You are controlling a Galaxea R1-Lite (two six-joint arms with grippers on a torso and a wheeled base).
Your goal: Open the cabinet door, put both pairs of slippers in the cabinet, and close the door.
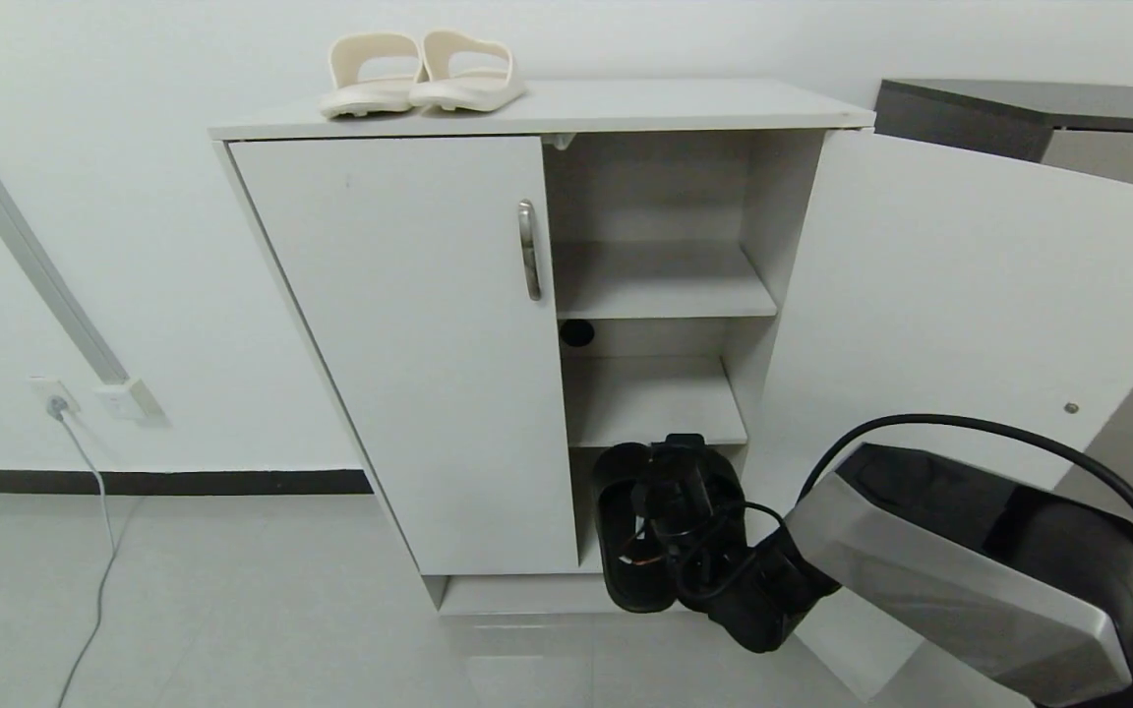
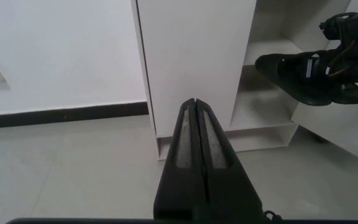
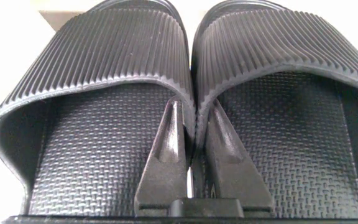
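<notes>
Head view: the right claw (image 1: 677,470) grips a pair of black ribbed rubber slippers (image 1: 626,536) at the mouth of the bottom compartment of the white wooden cabinet (image 1: 685,103). The cabinet's right door (image 1: 960,315) stands wide open. The slippers' long axis runs near to far, towards that opening. A pair of cream foam slippers (image 1: 424,74) sits on the cabinet top, far left.

Left wrist view: the left claw (image 2: 194,134) is pressed closed, empty, and well left of the black slippers (image 2: 303,74).

Right wrist view: the right claw (image 3: 194,106) pinches the slippers' (image 3: 104,56) adjoining inner straps together.
</notes>
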